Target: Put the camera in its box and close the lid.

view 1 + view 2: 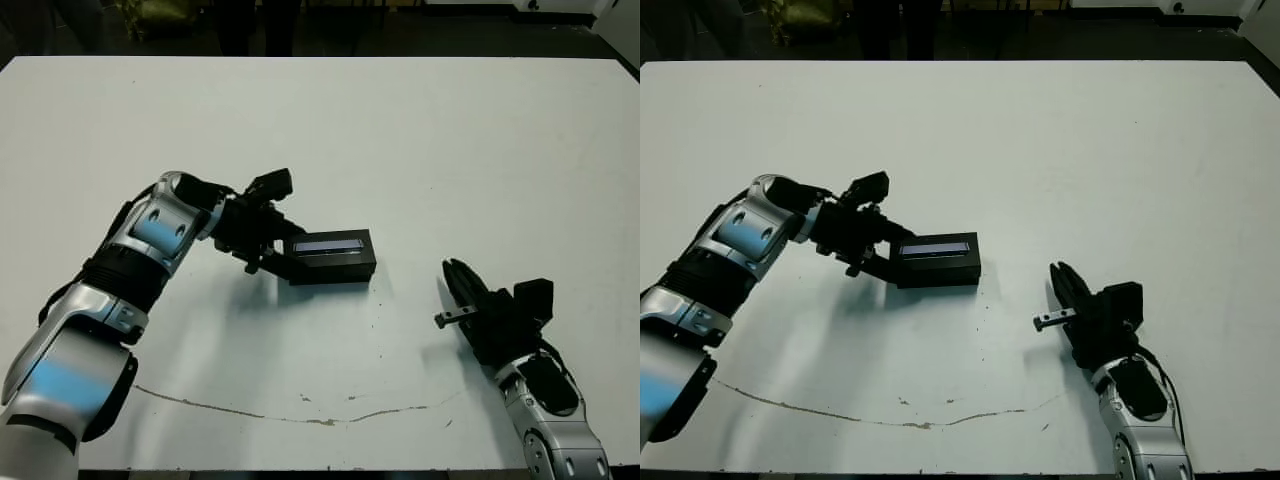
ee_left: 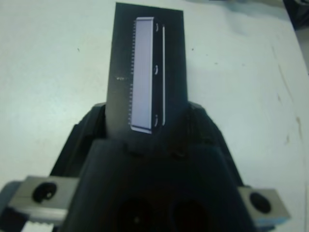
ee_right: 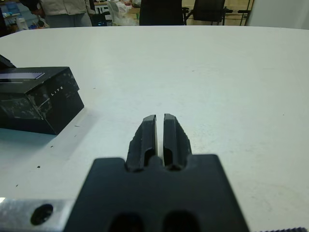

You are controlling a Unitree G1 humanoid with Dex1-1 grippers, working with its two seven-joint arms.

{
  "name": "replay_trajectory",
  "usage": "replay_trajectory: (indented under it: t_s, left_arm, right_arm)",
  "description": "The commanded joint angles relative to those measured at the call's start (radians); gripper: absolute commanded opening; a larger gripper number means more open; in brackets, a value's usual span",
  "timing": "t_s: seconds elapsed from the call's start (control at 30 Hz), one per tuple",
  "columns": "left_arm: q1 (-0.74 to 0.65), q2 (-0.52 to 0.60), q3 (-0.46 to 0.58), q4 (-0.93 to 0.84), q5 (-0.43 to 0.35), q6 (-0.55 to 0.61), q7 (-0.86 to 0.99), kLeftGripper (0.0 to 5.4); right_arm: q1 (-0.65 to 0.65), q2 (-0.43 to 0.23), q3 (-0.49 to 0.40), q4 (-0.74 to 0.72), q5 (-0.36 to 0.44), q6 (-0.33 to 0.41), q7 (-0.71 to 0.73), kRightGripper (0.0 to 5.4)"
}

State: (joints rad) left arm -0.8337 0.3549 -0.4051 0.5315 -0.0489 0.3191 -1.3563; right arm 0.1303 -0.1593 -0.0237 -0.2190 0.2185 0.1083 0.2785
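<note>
The box (image 1: pixel 333 258) sits closed near the middle of the white table (image 1: pixel 400 130), its lid (image 2: pixel 145 77) with the silver-grey strip already on top; the camera is nowhere in view and is presumably shut inside. The left gripper (image 1: pixel 272 255) meets the box at its end nearest the robot's left, the black fingers (image 2: pixel 203 125) flanking that end, though whether they pinch it or merely rest against it cannot be told. The right gripper (image 3: pixel 160 133) hangs well apart over bare table, its fingers pressed together on nothing. The risk now seems to lie in the release: if the left fingers drag as they draw away, they could slide the light box or lift the lid askew; uneven pressure at one end could leave the far end unseated.
</note>
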Motion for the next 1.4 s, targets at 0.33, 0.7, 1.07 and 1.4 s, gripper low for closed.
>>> replay_trajectory:
  t_s: [0.33,0.7,1.07,1.4]
  left_arm:
    - [0.038,0.015,-0.035,-0.006,0.063,0.003,0.038,2.61]
    - [0.039,-0.001,-0.053,0.022,0.08,-0.037,0.042,2.61]
    - [0.018,-0.014,-0.07,0.099,0.11,-0.099,0.067,2.61]
    - [-0.007,-0.054,-0.076,0.147,0.105,-0.102,0.059,2.61]
  right_arm:
    - [0.021,0.003,-0.005,0.009,0.004,0.03,0.002,0.0]
    - [0.024,0.001,-0.006,0.01,0.0,0.03,0.0,0.0]
    - [0.022,-0.001,-0.005,0.024,0.0,0.009,0.01,0.0]
    - [0.023,0.002,-0.005,0.025,0.006,0.011,0.009,0.0]
